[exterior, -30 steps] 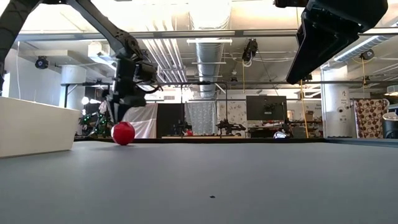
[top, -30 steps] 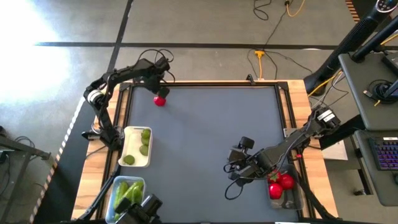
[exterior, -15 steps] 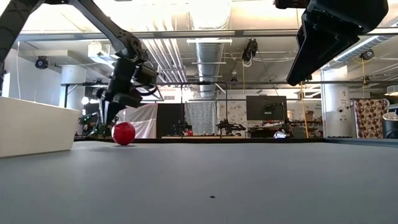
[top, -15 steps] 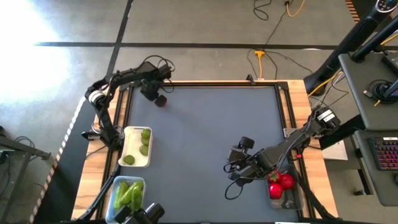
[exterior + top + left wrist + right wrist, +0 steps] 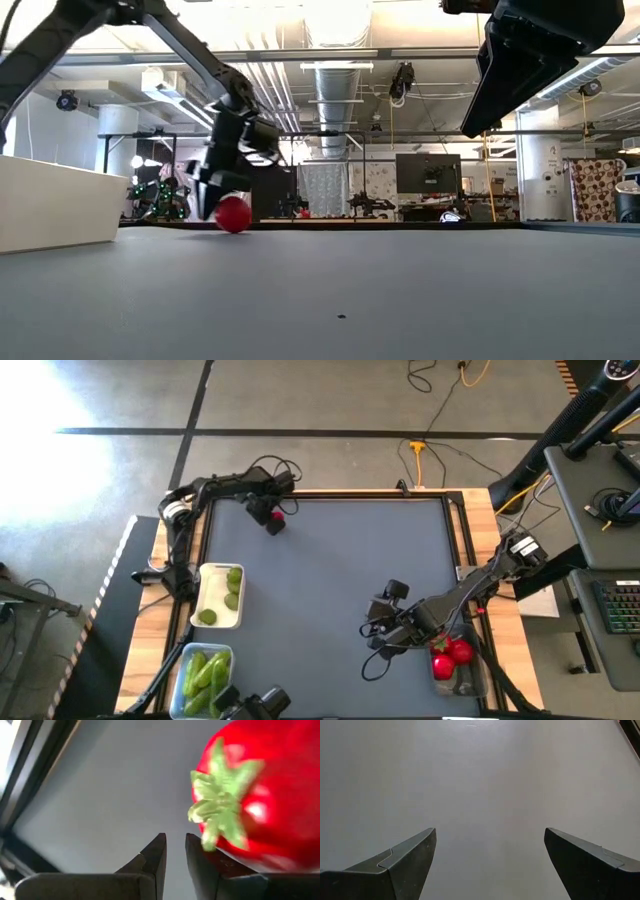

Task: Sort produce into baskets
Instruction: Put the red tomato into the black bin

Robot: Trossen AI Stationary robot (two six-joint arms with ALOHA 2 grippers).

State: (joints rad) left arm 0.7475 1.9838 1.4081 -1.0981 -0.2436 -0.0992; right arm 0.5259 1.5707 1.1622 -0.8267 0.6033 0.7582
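Left claw (image 5: 174,851) pressed together, holding nothing, low at far edge of table (image 5: 330,590). Red tomato (image 5: 260,795) on table just beside its fingertips, green calyx facing claw. Right claw (image 5: 490,852) spread wide, empty, over bare table near clear tub (image 5: 466,682) holding red pieces. White tray (image 5: 205,600) carries limes; cucumbers in near-left tub (image 5: 190,660).

A polished grey concrete floor (image 5: 320,400) crossed by dark tape lines (image 5: 300,432) surrounds the table. A yellow cable (image 5: 418,455) trails across it. To one side stands a desk (image 5: 590,510) with a keyboard (image 5: 622,608). Across the room, silver ceiling ducts (image 5: 335,85) run under bright lights, with a dark monitor (image 5: 427,172) and a patterned curtain (image 5: 592,190) beyond.
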